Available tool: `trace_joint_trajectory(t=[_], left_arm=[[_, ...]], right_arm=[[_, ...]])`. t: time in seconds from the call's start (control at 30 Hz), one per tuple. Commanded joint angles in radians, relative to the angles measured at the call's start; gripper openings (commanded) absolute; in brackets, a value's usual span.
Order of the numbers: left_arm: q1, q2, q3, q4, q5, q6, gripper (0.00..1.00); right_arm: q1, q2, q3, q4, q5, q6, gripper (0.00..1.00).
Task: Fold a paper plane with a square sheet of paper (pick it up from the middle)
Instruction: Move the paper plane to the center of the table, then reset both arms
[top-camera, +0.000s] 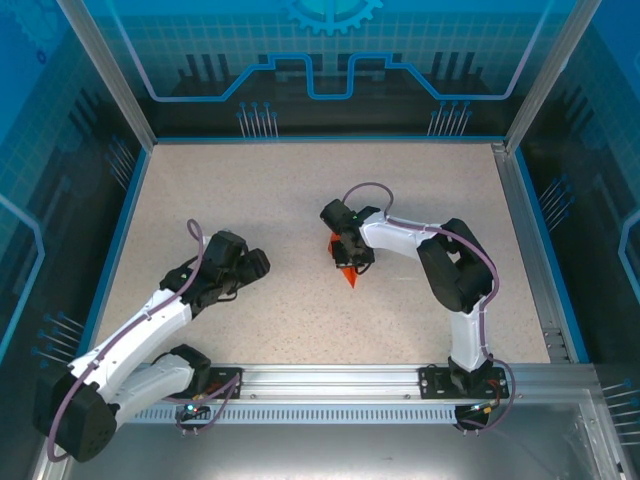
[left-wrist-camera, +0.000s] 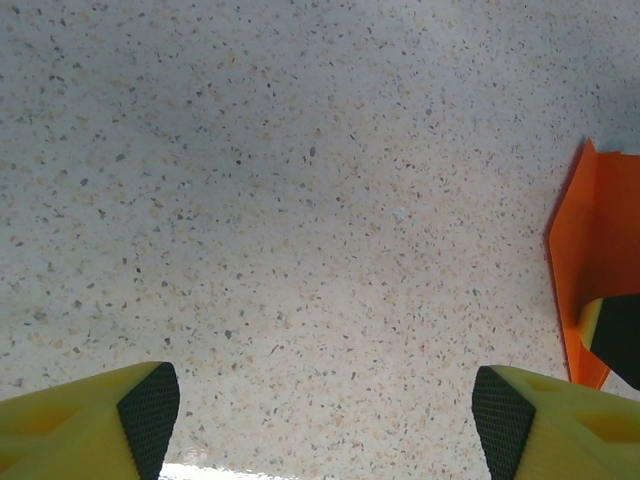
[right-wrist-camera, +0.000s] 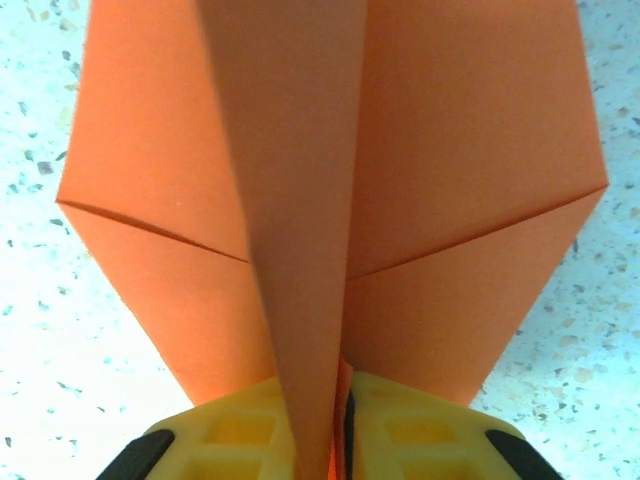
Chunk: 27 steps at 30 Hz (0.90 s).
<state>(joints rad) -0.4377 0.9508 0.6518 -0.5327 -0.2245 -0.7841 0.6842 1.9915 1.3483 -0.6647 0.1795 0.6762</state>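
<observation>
Seen from above, the paper plane (top-camera: 348, 276) is just an orange tip mid-table. The right wrist view shows its 2 wings, with the centre ridge pinched in the right gripper (right-wrist-camera: 340, 428). The left gripper (left-wrist-camera: 325, 400) stands wide apart over the bare table (left-wrist-camera: 300, 200), with the plane at that view's right edge.

Orange paper plane (right-wrist-camera: 460, 180): folded dart, wings spread, centre ridge raised.

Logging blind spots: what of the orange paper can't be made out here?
Top external: paper plane mostly under the right end effector; folds too small.
Right wrist: its far end cut by the top edge.
Left wrist: most of it cut by the right edge.
</observation>
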Motion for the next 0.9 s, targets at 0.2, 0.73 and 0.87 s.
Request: trace_joint_trajectory(t=[0.2, 0.73, 0.87], left_arm=[[0.082, -0.019, 0.048, -0.027, -0.119, 0.094, 0.87], [0.313, 0.022, 0.047, 0.019, -0.258, 0.19, 0.99], [0.313, 0.002, 0.026, 0.041, -0.193, 0.183, 0.98]], right_arm=[[-0.016, -0.145, 0.012, -0.036, -0.002, -0.038, 0.34], [-0.227, -0.556, -0.258, 0.106, -0.095, -0.207, 0.45], [-0.233, -0.508, -0.278, 0.126, -0.186, -0.29, 0.47]])
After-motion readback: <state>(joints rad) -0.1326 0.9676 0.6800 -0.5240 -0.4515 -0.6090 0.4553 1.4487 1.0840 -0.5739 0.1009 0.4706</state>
